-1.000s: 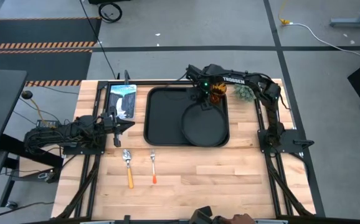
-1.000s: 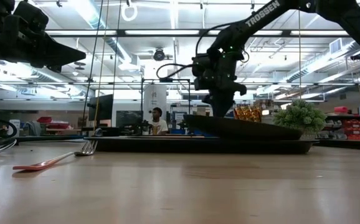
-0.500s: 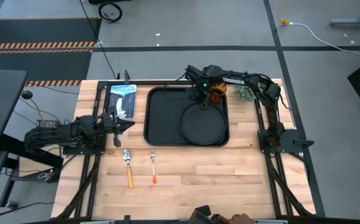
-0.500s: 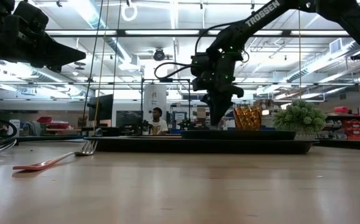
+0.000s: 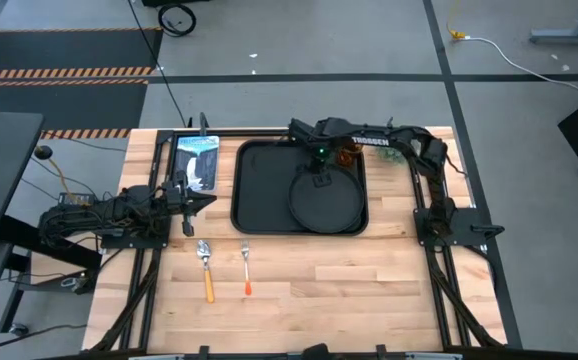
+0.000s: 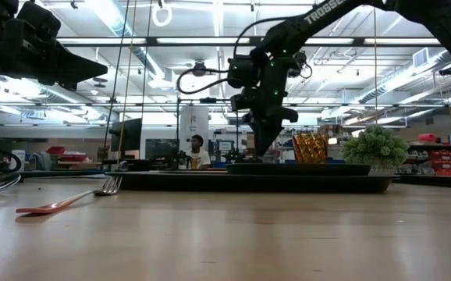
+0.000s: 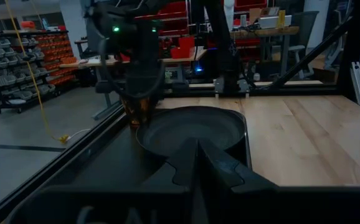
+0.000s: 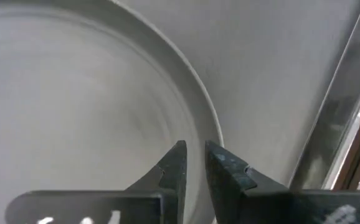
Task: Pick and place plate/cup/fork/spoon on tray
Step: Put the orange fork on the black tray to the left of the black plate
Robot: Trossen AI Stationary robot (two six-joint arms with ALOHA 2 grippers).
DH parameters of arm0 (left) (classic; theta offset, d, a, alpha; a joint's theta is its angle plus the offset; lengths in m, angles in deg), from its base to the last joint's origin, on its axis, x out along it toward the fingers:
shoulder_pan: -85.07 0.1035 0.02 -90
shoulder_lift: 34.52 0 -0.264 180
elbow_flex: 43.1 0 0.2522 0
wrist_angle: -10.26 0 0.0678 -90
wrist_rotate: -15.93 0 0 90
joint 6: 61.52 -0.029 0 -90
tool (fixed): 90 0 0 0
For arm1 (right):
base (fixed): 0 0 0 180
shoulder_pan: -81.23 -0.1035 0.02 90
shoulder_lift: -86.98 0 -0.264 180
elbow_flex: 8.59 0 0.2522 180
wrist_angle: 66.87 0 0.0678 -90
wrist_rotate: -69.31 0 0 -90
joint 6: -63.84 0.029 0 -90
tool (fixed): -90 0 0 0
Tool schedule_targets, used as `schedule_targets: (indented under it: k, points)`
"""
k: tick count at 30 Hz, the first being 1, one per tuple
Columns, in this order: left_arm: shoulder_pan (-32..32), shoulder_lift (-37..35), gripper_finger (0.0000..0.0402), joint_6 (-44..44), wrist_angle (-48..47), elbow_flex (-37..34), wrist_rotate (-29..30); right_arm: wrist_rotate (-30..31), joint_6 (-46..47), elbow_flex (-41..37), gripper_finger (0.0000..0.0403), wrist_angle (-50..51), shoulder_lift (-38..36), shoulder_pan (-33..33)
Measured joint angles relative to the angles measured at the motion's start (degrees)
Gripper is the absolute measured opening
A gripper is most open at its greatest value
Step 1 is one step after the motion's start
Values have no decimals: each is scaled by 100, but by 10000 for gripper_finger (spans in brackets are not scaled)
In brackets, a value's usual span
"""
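The round black plate [image 5: 331, 205] lies flat on the right half of the black tray [image 5: 259, 190]. My right gripper [image 5: 318, 176] points down just above the plate's far rim [image 8: 195, 93], fingers a narrow gap apart and empty. The amber cup [image 6: 311, 147] stands in the tray's far right corner, partly hidden under the arm in the high view. The spoon [image 5: 206, 268] and the fork [image 5: 246, 270] lie side by side on the table in front of the tray. My left gripper [image 5: 209, 199] waits shut, left of the tray.
A small green potted plant [image 6: 375, 147] stands right of the cup at the far right. A blue-and-white flat object [image 5: 197, 160] lies left of the tray. Bare wood stretches in front of the tray, right of the fork. A person shows in the room behind [image 6: 198, 150].
The plate, which hung tilted with its far rim raised, has come down flat onto the tray. My right gripper has then opened a little above the plate's far rim and stands clear of it.
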Motion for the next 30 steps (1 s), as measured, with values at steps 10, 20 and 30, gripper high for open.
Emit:
schedule_targets:
  k: [10,20,30]
  points:
    - [0,0,25,0,0,0,0,1497,606,0,64,-44,0,-604]
    - [0,0,25,0,0,0,1,1250,883,0,64,-1175,-50,-900]
    - [0,0,25,-2,11,0,2,1295,1634,2,64,-1070,-402,-1448]
